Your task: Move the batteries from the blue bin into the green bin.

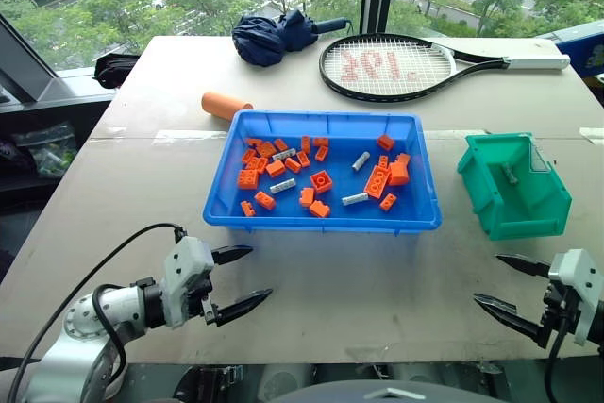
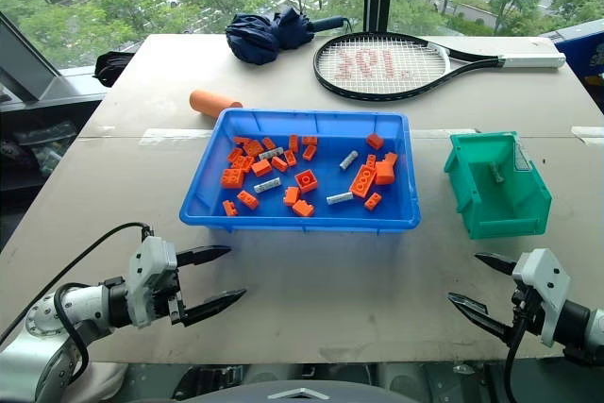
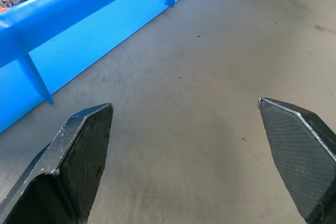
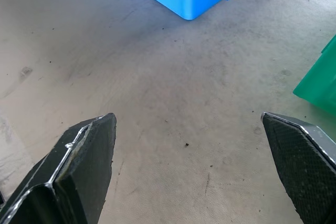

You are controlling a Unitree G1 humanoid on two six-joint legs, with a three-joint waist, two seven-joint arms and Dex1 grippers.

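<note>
Batteries (image 1: 282,186) lie scattered among orange bricks (image 1: 249,178) in the blue bin (image 1: 321,219) mid-bench. My left gripper (image 1: 241,278) hovers near-left, spread wide and empty, ready to reach in. My right gripper (image 1: 508,284) waits likewise, empty, just before the green bin (image 1: 528,214), which already holds one.

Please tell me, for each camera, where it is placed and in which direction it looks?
Left and right eye views: on the head, looking forward and down at the table, blue bin, green bin; both arms show, left gripper and right gripper open.
Left wrist view: along its own fingers toward the blue bin's wall.
Right wrist view: along its own fingers toward the blue bin's corner and green bin's edge.
Shared: the blue bin.
</note>
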